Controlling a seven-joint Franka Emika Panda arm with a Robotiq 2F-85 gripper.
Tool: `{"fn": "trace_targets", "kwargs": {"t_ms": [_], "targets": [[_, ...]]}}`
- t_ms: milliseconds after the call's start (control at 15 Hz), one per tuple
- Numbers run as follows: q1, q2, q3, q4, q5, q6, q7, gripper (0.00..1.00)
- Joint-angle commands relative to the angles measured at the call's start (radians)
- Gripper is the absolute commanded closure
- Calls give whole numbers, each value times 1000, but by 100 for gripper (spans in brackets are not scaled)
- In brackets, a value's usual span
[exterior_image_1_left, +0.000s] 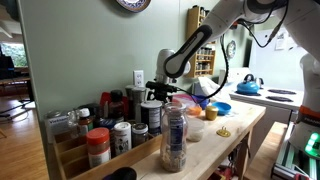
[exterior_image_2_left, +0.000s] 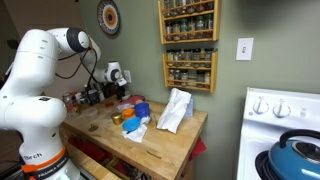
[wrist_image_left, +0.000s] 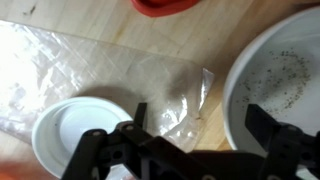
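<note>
Empty jaws gape over a clear plastic bag (wrist_image_left: 120, 75) between white lid (wrist_image_left: 65, 135) and bowl (wrist_image_left: 275, 85); a straight descent looks safest.

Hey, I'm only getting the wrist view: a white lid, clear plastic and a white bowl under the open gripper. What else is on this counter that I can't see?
Observer: In an exterior view, a tall clear jar stands at the counter's near edge, well apart from the gripper.
Operator: Okay. Anything crowded I should know about?
Observer: Yes, spice jars stand packed together in a wooden rack at one end of the counter.
Operator: And past the other end?
Observer: A blue kettle sits on a white stove beside the counter.
</note>
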Motion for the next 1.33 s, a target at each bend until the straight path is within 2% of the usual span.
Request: {"fn": "trace_targets", "kwargs": {"t_ms": [0,733,1267], "targets": [[-11,-19,16,1,-12,-118,12,0],[-53,-80,75,-11,2,-456,-35,0],[-67,-120,97,-53,-11,-638,-63,0]]}}
